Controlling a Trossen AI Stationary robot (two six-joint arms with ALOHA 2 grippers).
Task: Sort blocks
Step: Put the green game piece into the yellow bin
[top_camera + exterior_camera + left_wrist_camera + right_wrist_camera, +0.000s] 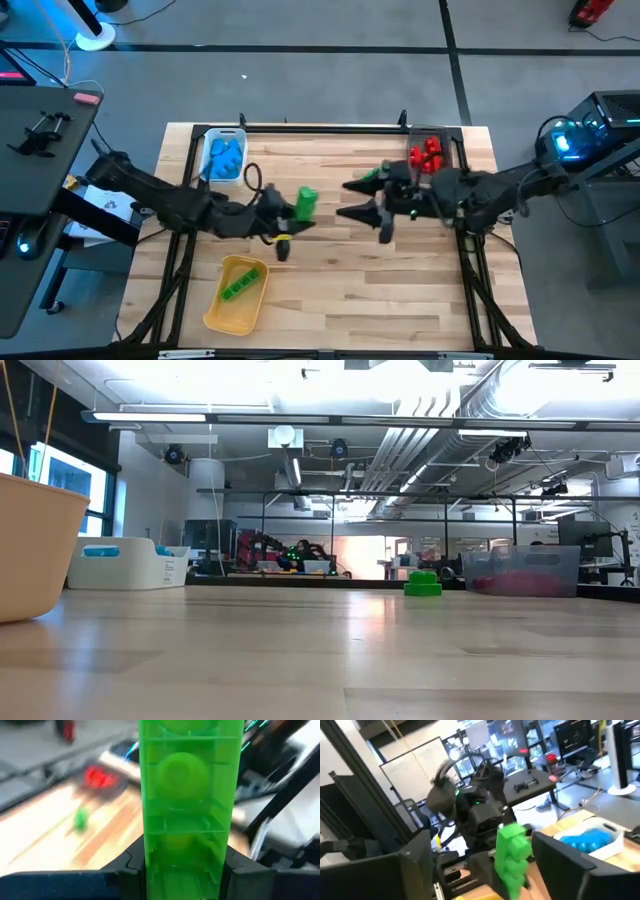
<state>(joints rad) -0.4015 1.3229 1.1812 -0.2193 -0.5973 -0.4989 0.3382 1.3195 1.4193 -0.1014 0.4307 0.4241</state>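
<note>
My left gripper is shut on a tall green block above the middle of the table; in the left wrist view this block fills the space between the fingers. My right gripper hangs open just to the block's right, facing it. In the right wrist view the same green block stands between and beyond that gripper's two spread fingers. A small green block lies on the table near the right gripper's far finger. Neither gripper shows in the low view. My left gripper pinches the green block between its two fingers at the block's lower part, one finger on each side face. The fingers come about level from the table's left. The block is lifted clear of the table and stands up above the fingers.
A white tray with blue blocks sits at the far left. A grey tray with red blocks sits at the far right. A yellow tray holding a green block lies at the near left. Bare wood shows at the near right.
</note>
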